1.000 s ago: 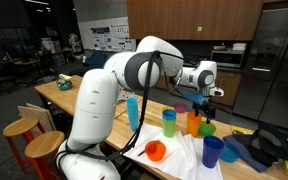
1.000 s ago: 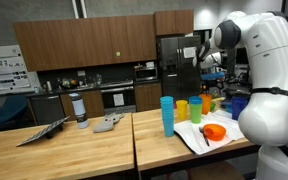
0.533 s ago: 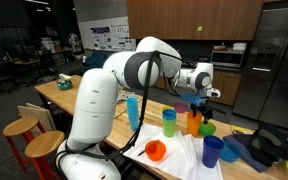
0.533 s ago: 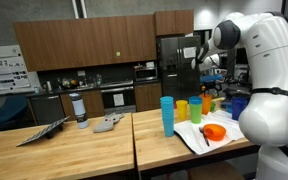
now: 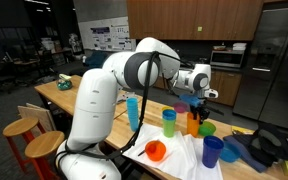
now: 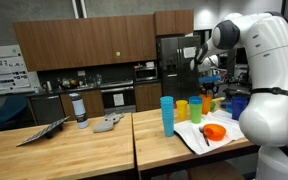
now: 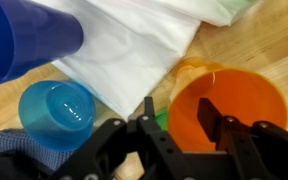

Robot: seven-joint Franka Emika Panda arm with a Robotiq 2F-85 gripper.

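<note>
In the wrist view the end effector (image 7: 177, 112) stands partly closed over the near wall of an open-topped orange plastic cup (image 7: 239, 105). One finger (image 7: 210, 116) is inside the cup and the other is just outside its rim. Whether the pads already pinch the wall I cannot tell. A sliver of something green, perhaps another cup, shows between the fingers beside the orange wall. Out past the outer finger, a light blue plastic bowl (image 7: 59, 108) stands mouth up at the edge of a crumpled white cloth (image 7: 134, 50). Ahead of the end effector and further to that side is a large dark blue plastic cup (image 7: 24, 40). The wooden tabletop (image 7: 269, 35) shows beyond the orange cup. In an exterior view the end effector (image 5: 201, 97) hangs straight above the orange cup (image 5: 193, 122).
</note>
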